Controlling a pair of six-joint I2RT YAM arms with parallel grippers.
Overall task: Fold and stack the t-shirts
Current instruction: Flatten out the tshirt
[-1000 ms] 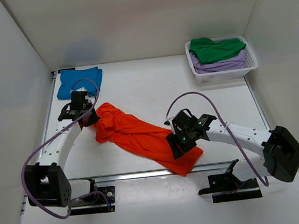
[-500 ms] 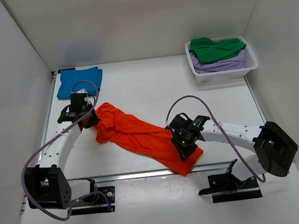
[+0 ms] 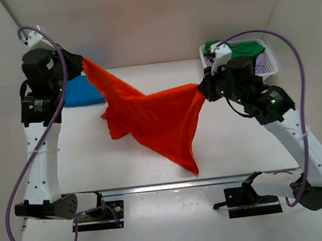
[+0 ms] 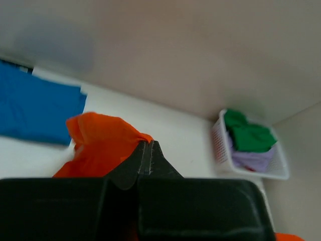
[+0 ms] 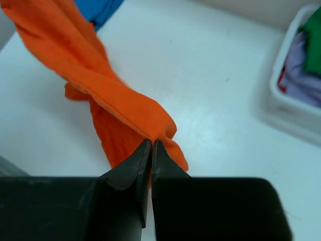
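A bright orange cloth t-shirt [image 3: 155, 118] hangs stretched in the air, left of the white plastic lattice basket [image 3: 270, 70]. The left gripper [image 3: 81, 60] has its jaws clamped on the far corner, and the right gripper [image 3: 201, 87] has its jaws pinching the corner nearest the basket. The blue t-shirt [image 3: 80, 91] lies on the table [image 3: 156, 78] farther left. The green t-shirt [image 4: 248, 133] and the pale lavender t-shirt [image 4: 253, 160] sit inside the basket.

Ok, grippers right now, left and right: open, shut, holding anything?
The left gripper is shut on the orange t-shirt.
The right gripper is shut on the same t-shirt, which hangs stretched between the two.
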